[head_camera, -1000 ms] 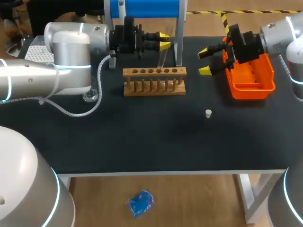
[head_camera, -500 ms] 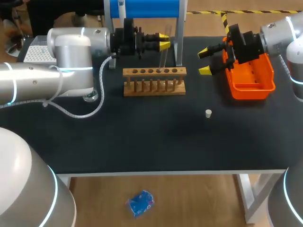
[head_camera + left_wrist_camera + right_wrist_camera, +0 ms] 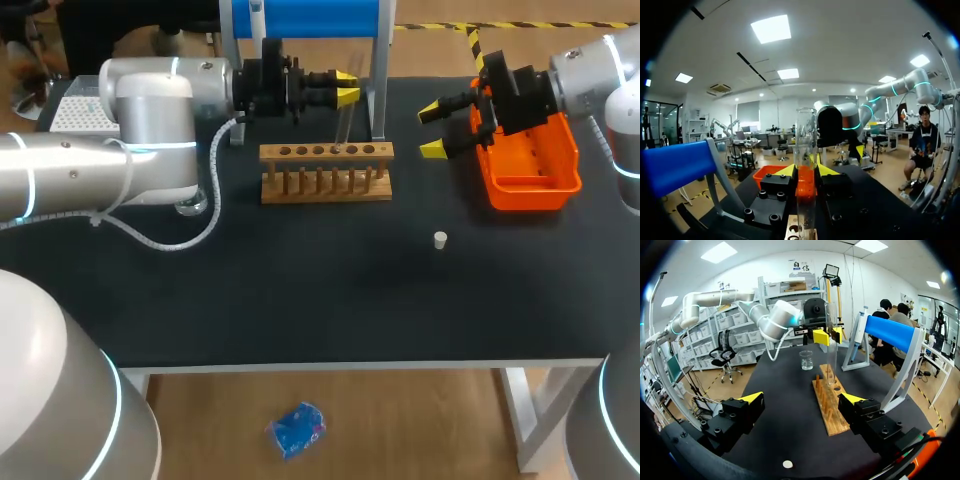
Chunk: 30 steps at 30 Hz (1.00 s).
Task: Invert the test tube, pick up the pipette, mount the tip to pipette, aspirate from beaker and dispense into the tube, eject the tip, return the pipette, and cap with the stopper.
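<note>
Your beaker (image 3: 192,205) at far left is mostly hidden under the left arm, and only a sliver of glass shows in the head view. The left gripper (image 3: 346,86) is clamped on the test tube (image 3: 805,145), a yellow tip pressing each side. The tube is clear glass and upright, and its top end looks open. Its lower end is cut off in the left wrist view. The head view puts it at a hole near the middle of the wooden rack (image 3: 326,172), but I can't tell if it's seated. A small white stopper (image 3: 440,239) lies alone on the black table (image 3: 300,290), well apart from the rack. The right gripper (image 3: 433,130) has its fingers spread and holds nothing. It sits just beside the orange bin (image 3: 530,165), whose contents you can't make out.
</note>
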Motion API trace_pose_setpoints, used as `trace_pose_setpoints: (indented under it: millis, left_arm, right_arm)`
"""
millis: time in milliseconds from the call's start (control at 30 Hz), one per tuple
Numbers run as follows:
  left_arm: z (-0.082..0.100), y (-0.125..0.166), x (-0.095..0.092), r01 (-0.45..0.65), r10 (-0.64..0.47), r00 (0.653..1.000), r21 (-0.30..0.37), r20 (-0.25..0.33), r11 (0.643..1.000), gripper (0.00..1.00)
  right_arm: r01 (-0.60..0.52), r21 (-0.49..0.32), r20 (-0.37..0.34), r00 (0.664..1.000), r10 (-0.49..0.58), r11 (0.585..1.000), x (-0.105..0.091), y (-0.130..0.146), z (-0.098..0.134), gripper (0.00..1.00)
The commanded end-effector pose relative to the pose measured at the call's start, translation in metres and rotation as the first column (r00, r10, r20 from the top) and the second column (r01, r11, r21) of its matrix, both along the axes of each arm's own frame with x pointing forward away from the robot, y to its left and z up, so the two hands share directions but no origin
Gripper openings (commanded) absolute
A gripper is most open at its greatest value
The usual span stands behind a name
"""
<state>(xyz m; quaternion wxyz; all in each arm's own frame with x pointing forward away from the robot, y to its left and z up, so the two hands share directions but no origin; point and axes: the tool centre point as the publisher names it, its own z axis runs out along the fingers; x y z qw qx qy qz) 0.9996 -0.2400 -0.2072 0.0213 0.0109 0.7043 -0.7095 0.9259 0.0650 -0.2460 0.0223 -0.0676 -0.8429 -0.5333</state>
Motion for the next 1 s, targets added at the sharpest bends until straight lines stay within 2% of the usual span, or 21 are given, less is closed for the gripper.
trace_pose_setpoints:
  millis: [33,133,300,433,800,1000]
  left_arm:
    - [0.001,0.004,0.002,-0.017,0.017,1.0,0.021,-0.024,1.0,0.0]
    - [0.003,0.004,0.005,-0.029,0.031,0.998,0.043,-0.046,0.999,0.0]
    - [0.003,0.0,0.008,-0.033,0.036,0.997,0.042,-0.067,0.999,0.0]
    - [0.002,-0.002,0.009,-0.034,0.035,0.998,0.022,-0.047,0.999,0.0]
    - [-0.011,-0.006,0.013,-0.037,0.039,0.998,0.035,-0.058,0.999,0.0]
    - [-0.012,-0.004,0.019,-0.039,0.041,0.997,0.022,-0.062,0.999,0.0]
  right_arm:
    - [0.0,-0.001,0.0,1.0,0.0,1.0,0.0,0.0,0.0,1.0]
    - [0.0,-0.001,0.0,1.0,0.0,1.0,0.0,0.0,0.0,1.0]
    - [0.0,-0.001,0.0,1.0,0.0,1.0,0.0,0.0,0.0,1.0]
    - [0.0,-0.001,0.0,1.0,0.0,1.0,0.0,0.0,0.0,1.0]
    - [0.0,-0.001,0.0,1.0,0.0,1.0,0.0,0.0,0.0,1.0]
    - [0.0,-0.001,0.0,1.0,0.0,1.0,0.0,0.0,0.0,1.0]
